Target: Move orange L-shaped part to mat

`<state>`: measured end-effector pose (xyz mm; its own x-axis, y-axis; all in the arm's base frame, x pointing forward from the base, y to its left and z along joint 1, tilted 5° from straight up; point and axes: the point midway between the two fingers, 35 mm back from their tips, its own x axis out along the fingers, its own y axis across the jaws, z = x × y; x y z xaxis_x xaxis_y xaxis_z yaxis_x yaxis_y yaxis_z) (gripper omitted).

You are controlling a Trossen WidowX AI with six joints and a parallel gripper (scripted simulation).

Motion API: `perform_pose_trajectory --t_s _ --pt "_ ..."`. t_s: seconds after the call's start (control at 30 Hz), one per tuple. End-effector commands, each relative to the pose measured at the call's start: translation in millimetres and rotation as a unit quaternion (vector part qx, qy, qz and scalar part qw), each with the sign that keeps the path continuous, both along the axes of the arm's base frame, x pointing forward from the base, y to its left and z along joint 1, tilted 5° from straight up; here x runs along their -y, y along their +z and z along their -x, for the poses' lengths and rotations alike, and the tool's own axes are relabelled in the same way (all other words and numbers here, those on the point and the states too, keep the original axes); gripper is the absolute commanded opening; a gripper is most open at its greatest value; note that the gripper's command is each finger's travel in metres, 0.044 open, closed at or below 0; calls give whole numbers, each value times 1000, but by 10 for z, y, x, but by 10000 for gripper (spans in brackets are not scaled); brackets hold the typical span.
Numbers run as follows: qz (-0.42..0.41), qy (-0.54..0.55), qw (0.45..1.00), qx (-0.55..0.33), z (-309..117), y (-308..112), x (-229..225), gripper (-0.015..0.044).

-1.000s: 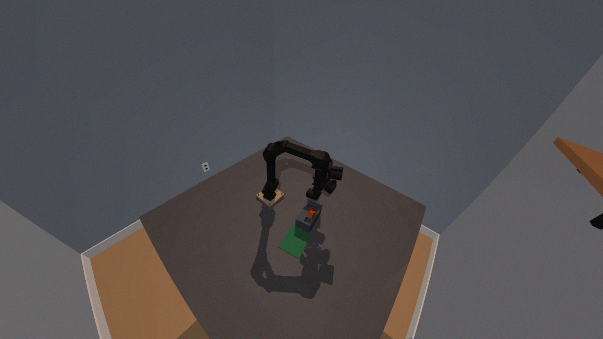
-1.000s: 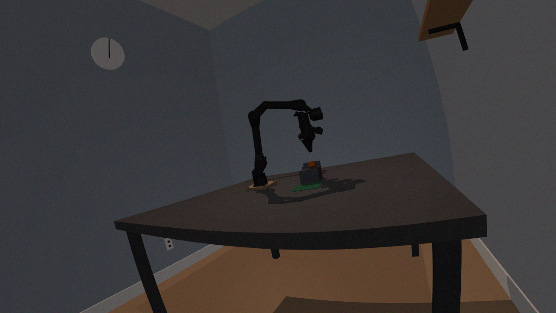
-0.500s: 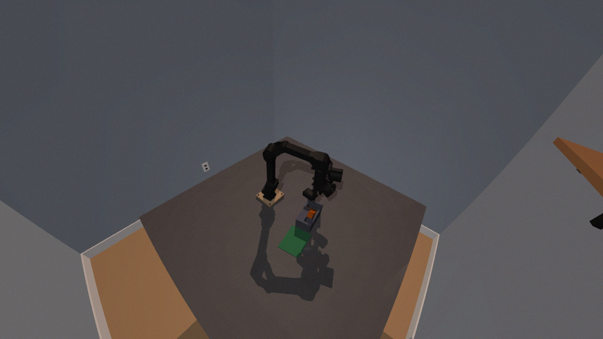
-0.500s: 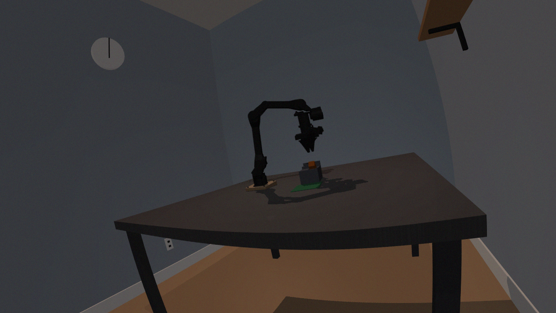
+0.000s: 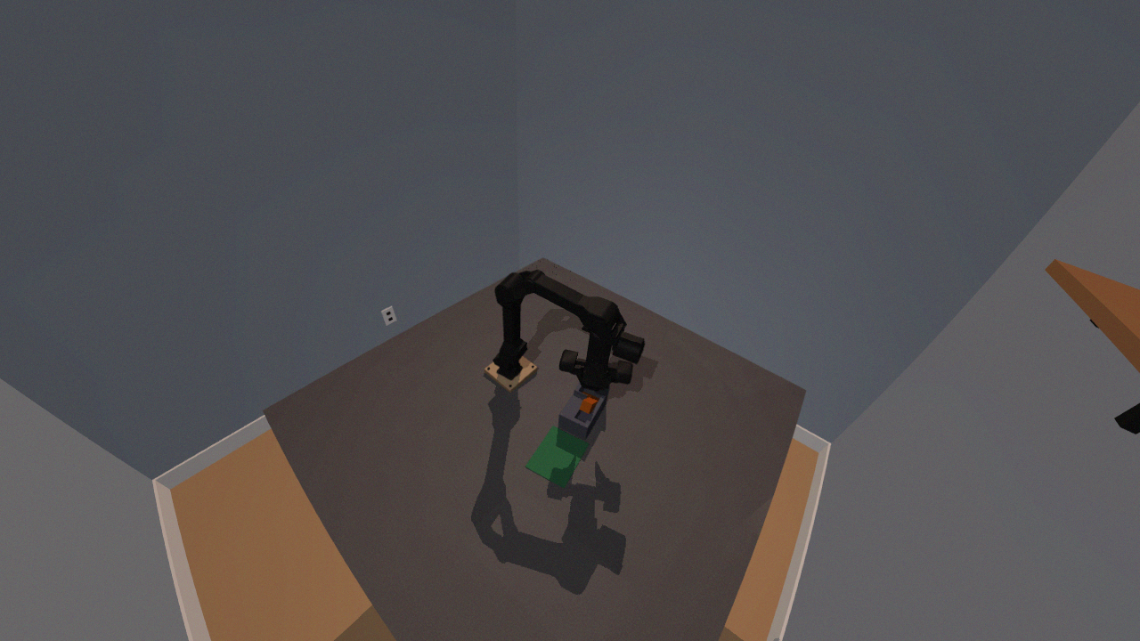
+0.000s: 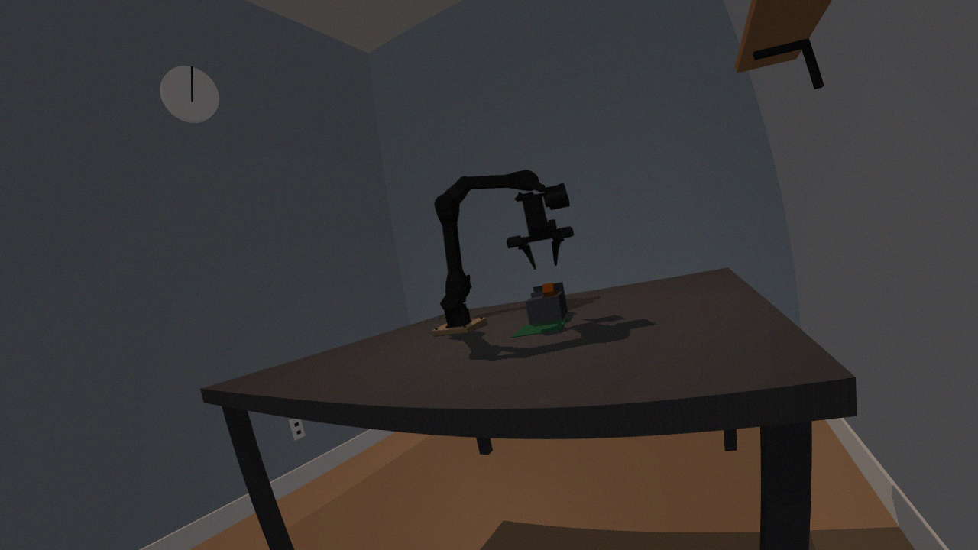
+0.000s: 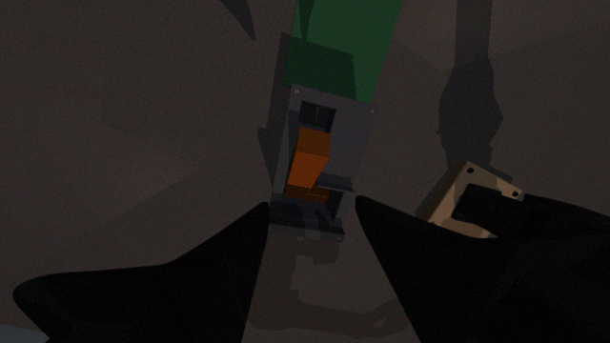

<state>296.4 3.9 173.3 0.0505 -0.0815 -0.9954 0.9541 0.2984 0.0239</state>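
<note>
The orange part (image 5: 588,404) (image 6: 548,289) (image 7: 307,169) is tilted in the grey tray (image 5: 575,426) (image 6: 545,312) (image 7: 352,138). Its long end on the mat side stands up above the tray's top, and the dark pocket shows open beyond that end in the wrist view. Its L-shaped end sits low in the pocket, partly in shadow. My gripper (image 6: 545,266) (image 7: 313,205) is open and empty, fingers pointing down, above the tray and clear of the part. In the top view its fingertips are hard to make out. The green mat (image 5: 548,459) (image 6: 536,330) (image 7: 350,24) lies beside the tray with no part on it.
The arm's tan base plate (image 5: 509,384) (image 6: 444,331) (image 7: 443,205) is fixed to the table (image 5: 414,446) (image 6: 410,383) to one side of the tray. A raised wall stands at the tray's end away from the mat. The arm's shadow crosses the mat and table.
</note>
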Motion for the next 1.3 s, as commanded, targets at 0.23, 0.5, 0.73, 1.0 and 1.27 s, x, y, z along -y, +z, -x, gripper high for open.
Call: perform_pose_trajectory --t_s 0.23,0.5,0.73,1.0,1.27 --pt "-8 -136 991 12 -25 -94 138 280" --pt "-8 -136 991 12 -31 -277 152 280" --pt "-8 -136 991 12 -43 -371 160 280" --pt "-8 -136 991 12 -53 -501 170 280" --pt "-8 -136 991 12 -57 -630 181 280"
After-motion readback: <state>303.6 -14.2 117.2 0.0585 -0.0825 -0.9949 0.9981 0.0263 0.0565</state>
